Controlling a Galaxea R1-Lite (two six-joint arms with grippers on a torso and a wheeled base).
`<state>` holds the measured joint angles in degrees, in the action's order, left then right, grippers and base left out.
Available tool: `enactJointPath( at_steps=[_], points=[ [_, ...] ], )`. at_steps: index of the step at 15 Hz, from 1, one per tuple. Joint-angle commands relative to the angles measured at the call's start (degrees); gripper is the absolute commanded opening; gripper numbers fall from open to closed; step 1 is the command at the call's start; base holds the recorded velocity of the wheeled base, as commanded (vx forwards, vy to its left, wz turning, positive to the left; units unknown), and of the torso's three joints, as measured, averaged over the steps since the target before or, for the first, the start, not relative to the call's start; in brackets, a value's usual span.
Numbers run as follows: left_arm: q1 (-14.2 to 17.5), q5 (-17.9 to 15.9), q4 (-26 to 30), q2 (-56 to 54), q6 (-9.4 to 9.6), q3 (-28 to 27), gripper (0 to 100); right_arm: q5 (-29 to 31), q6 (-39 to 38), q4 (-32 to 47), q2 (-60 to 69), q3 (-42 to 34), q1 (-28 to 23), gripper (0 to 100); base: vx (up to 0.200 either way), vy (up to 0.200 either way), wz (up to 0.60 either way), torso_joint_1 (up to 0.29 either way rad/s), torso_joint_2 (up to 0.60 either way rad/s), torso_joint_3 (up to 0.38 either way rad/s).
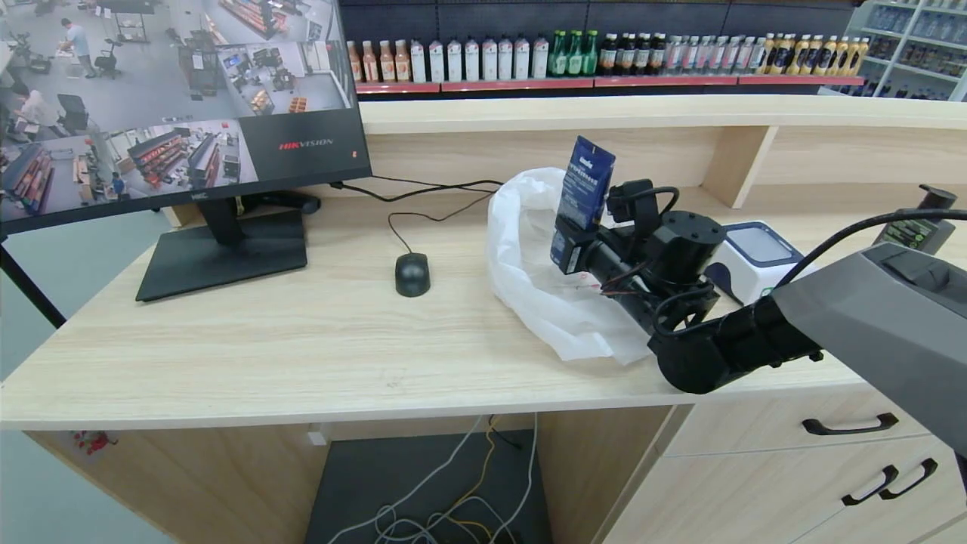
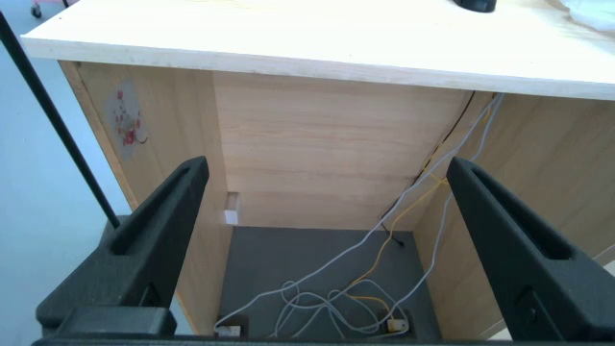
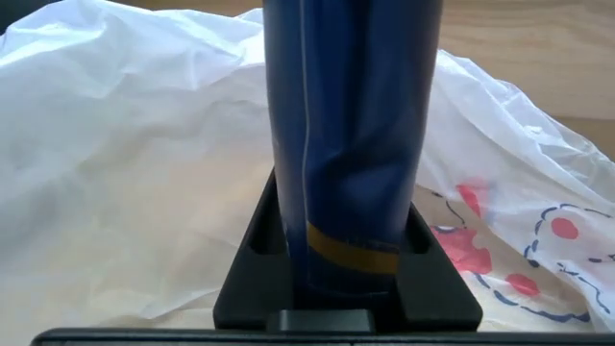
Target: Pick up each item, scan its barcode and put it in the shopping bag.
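Observation:
My right gripper [image 1: 568, 245] is shut on a dark blue packet [image 1: 587, 183], held upright over the mouth of the white plastic shopping bag [image 1: 529, 249] on the counter. In the right wrist view the blue packet [image 3: 351, 144] stands between the black fingers [image 3: 258, 235], with the white bag [image 3: 125, 183] spread beneath it. A white barcode scanner [image 1: 755, 253] sits just behind my right arm. My left gripper [image 2: 327, 259] is held open at about the height of the counter top, facing the cabinet recess, with nothing between its fingers.
A black mouse [image 1: 412, 273] and its cable lie mid-counter. A monitor [image 1: 174, 98] on a black stand occupies the far left. A handheld device [image 1: 918, 227] rests at the far right. A raised wooden ledge [image 1: 604, 113] runs behind. Loose cables [image 2: 336, 288] lie under the counter.

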<state>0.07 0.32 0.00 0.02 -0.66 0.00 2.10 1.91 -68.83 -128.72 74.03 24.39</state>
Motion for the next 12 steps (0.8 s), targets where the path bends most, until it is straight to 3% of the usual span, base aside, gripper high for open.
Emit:
enactJointPath(
  at_steps=[1,12],
  points=[
    [0.0,0.0,0.0,0.0,-0.04,0.0,100,0.1,0.0,0.3,-0.2,-0.3,0.0,0,0.0,0.0,0.0,0.0,0.0,0.0],
    [0.0,0.0,0.0,0.0,-0.04,0.0,100,0.1,0.9,0.4,-0.3,-2.8,0.4,0,0.0,0.0,0.0,0.0,0.0,0.0]
  ],
)
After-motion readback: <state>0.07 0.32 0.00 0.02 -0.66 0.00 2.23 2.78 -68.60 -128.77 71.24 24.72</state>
